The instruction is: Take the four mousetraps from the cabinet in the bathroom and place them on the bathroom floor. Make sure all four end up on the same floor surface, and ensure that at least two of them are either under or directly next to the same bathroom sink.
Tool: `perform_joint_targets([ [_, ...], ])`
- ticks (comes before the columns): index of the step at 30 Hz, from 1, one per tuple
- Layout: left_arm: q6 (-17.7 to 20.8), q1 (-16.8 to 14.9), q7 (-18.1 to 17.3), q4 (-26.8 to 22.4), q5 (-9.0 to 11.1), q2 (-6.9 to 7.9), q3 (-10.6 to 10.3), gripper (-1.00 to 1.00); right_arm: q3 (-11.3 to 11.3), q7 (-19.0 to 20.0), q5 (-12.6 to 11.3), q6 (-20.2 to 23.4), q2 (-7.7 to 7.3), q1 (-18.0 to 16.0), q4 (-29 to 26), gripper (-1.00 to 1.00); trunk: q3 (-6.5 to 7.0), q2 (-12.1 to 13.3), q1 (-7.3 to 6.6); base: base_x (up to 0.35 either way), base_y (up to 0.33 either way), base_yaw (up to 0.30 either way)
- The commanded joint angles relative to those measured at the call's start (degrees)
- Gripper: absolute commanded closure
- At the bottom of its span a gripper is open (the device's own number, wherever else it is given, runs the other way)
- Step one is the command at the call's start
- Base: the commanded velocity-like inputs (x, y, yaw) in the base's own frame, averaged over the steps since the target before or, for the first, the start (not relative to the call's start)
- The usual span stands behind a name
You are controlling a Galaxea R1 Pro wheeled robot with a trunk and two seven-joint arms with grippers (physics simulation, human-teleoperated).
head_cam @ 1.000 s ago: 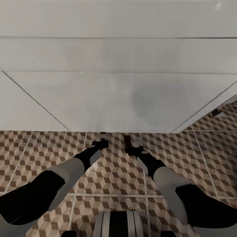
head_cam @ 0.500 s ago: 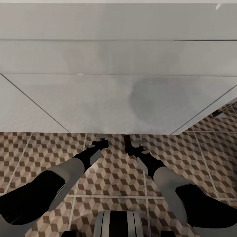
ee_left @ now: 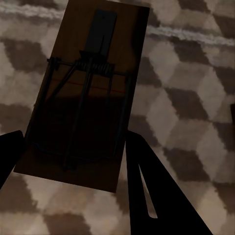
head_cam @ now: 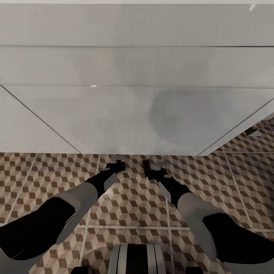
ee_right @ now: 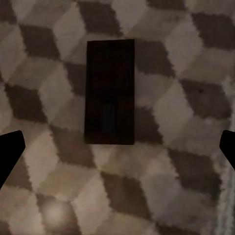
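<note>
A brown wooden mousetrap (ee_left: 83, 98) with its dark spring sits between the fingers of my left gripper (ee_left: 73, 142), which is shut on its long sides just above the cube-patterned bathroom floor (head_cam: 45, 179). A second mousetrap (ee_right: 110, 88) lies flat on the tiles, with my right gripper (ee_right: 117, 142) open wide over it and its fingers well apart from the board. In the head view both grippers, left (head_cam: 117, 164) and right (head_cam: 154, 167), reach to the front edge of the white bathroom sink block (head_cam: 137, 114). The loose mousetrap (head_cam: 145, 163) shows there as a thin brown strip. The cabinet is in view.
The white vanity hangs over the upper half of the head view, its lower edge just beyond my fingertips. Patterned tiles run left, right and back toward my base (head_cam: 137, 258). A small dark object (head_cam: 252, 130) lies on the floor at the far right.
The head view shifted slightly at first, then held still. Both arms stay in place; the brown strip by the right gripper sits a touch further left.
</note>
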Motion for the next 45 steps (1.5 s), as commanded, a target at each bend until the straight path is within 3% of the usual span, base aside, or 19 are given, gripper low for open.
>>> perform_joint_targets([
  [1, -0.15, -0.03, 0.05, 0.02, 0.34, 0.00, -0.45, 1.00, 0.16, -0.06, -0.09, 0.32, 0.00, 0.00, -0.09, -1.00, -0.03, -0.01, -0.01, 0.000, 0.000, 0.000],
  [37, -0.15, -0.03, 0.05, 0.02, 0.34, 0.00, -0.45, 1.00, 0.16, -0.03, -0.09, 0.31, 0.00, 0.00, -0.09, -1.00, -0.03, -0.01, -0.01, 0.000, 0.000, 0.000],
  [38, -0.15, -0.03, 0.05, 0.02, 0.34, 0.00, -0.45, -1.00, 0.16, -0.05, -0.09, 0.31, 0.00, 0.00, -0.09, -1.00, -0.03, -0.01, -0.01, 0.000, 0.000, 0.000],
  [45, -0.15, -0.03, 0.05, 0.02, 0.34, 0.00, -0.45, -1.00, 0.16, -0.05, -0.08, 0.31, 0.00, 0.00, -0.09, -1.00, -0.03, -0.01, -0.01, 0.000, 0.000, 0.000],
])
